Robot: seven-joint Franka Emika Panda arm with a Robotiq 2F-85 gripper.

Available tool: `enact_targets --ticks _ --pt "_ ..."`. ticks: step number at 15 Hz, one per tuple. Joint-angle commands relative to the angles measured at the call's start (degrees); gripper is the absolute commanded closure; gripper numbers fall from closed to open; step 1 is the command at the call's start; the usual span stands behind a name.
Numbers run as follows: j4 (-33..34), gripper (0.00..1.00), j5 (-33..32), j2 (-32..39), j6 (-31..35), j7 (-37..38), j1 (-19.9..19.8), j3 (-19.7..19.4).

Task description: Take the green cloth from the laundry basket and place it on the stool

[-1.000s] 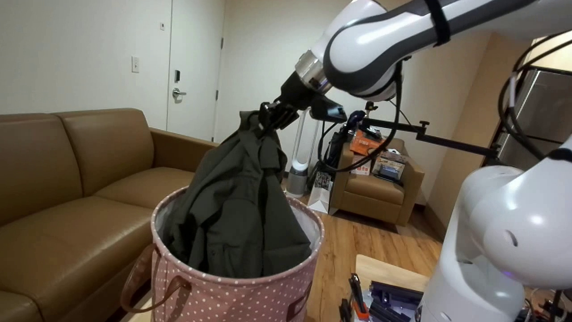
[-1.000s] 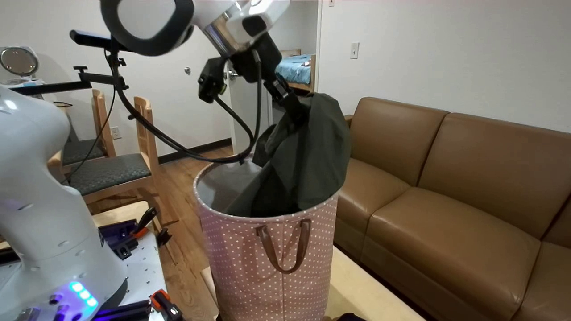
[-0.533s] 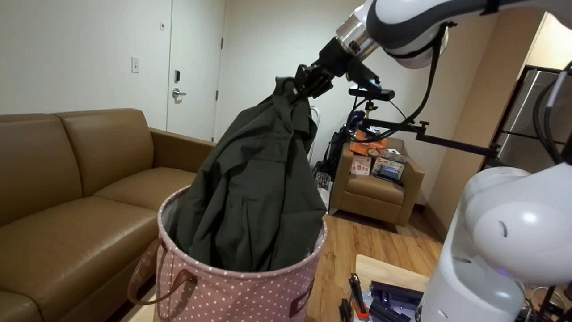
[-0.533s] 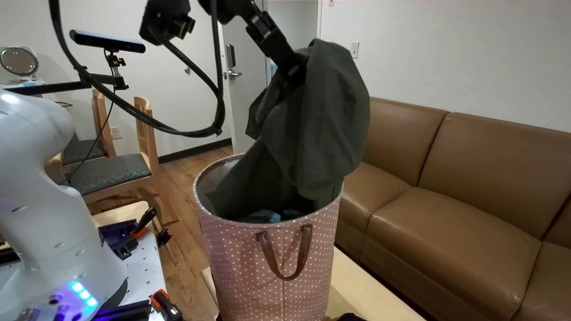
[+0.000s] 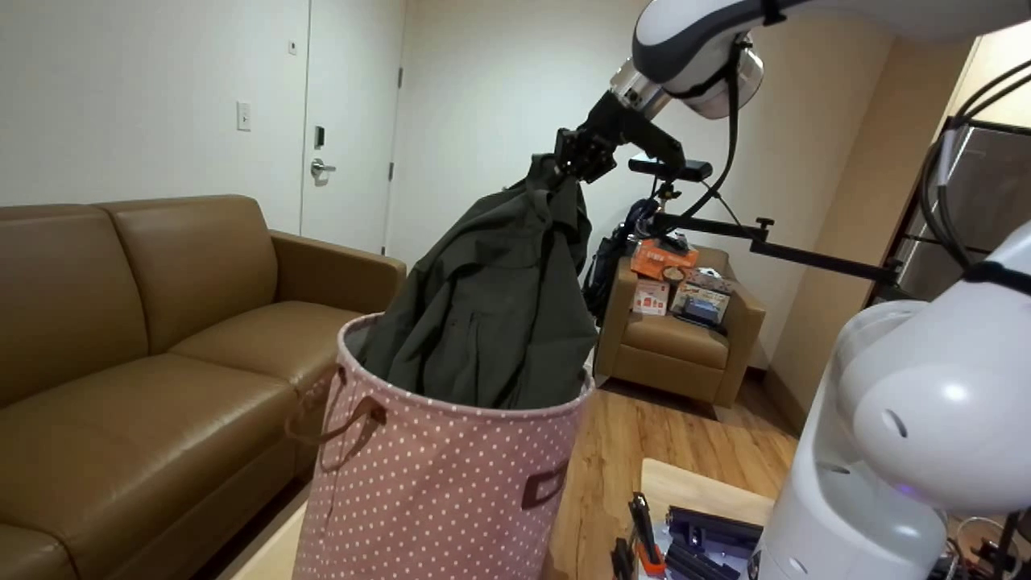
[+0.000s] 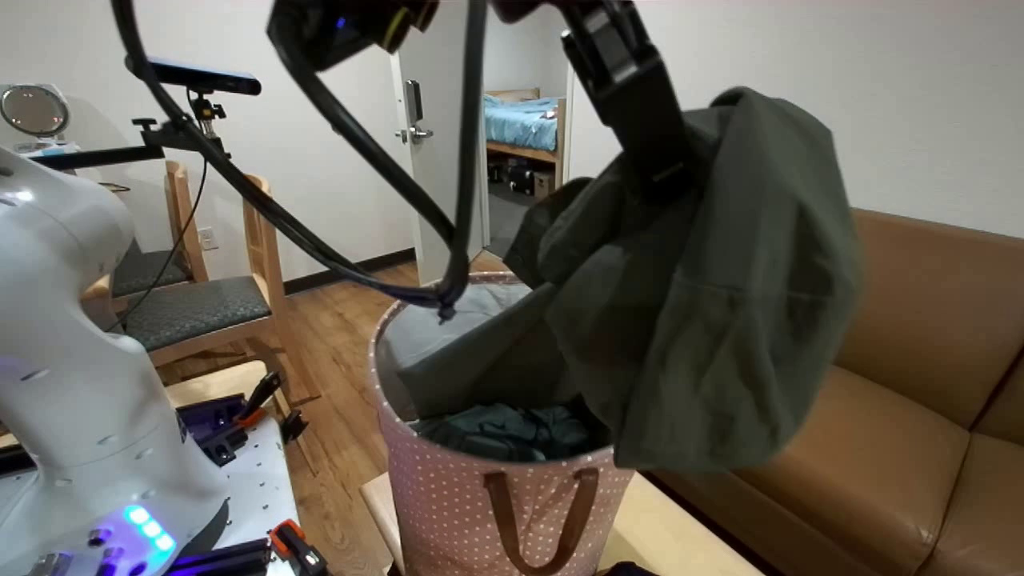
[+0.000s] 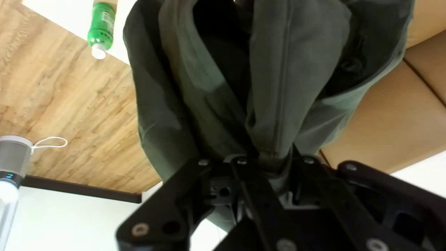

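From opposing sides, both exterior views look down across the laundry basket (image 5: 443, 483) and share the sofa (image 5: 153, 395); up close, the wrist view looks along the gripper (image 7: 270, 160) from six o'clock.

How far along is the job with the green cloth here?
Done: the pincer is closed on the cloth, whose upper part is above the basket.
In hand: the lift-out, incomplete, since in both exterior views the cloth reaches down into the basket.
Remaining: drawing it clear and laying it on the stool, which I can't pick out for certain.
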Motion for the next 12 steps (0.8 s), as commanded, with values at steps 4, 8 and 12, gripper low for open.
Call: enact_targets --ticks 4,8,12 --pt "11.82 0.97 1.47 12.45 0.48 -0.68 -1.09 0.35" --pt "10.84 0.97 -1.84 7.31 -1.58 -3.53 -0.03 5.08" --pt "9.16 0.97 -5.81 1.43 -4.0 -3.98 2.01 11.59"
